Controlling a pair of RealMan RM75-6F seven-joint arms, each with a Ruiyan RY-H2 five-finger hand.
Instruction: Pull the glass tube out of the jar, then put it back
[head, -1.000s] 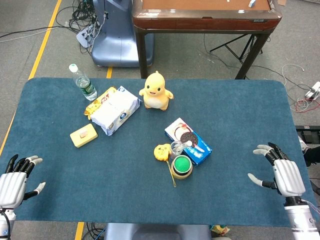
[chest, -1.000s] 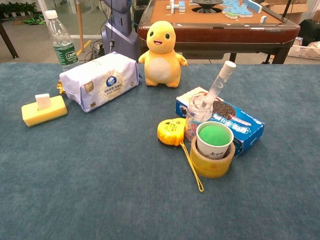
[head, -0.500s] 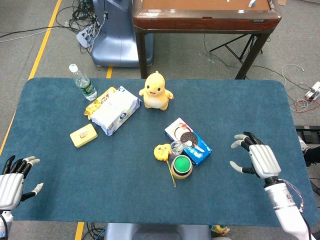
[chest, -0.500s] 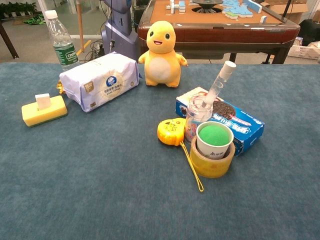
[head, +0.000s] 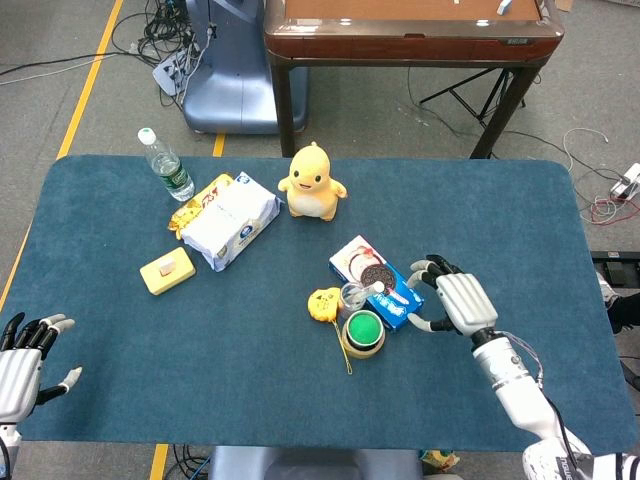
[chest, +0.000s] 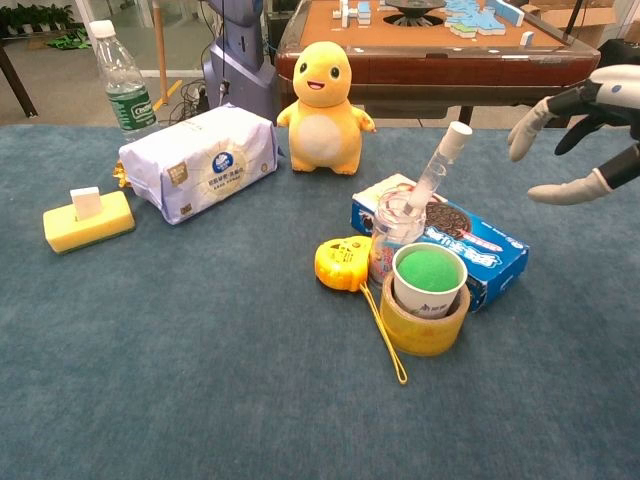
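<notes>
Leaning glass tube (chest: 436, 172) left of right hand (chest: 585, 130)

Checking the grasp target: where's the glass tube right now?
The glass tube stands tilted in the jar near the table's centre, its capped end leaning toward the right hand, with the cookie box behind and the green-topped cup in front.

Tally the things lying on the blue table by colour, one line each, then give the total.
Yellow: 5 — duck toy, sponge block, tape measure, tape roll, snack packet
Clear: 3 — water bottle, jar, glass tube
White: 3 — tissue pack, cup, small block on the sponge
Blue: 1 — cookie box
Green: 1 — ball in the cup
Total: 13
</notes>
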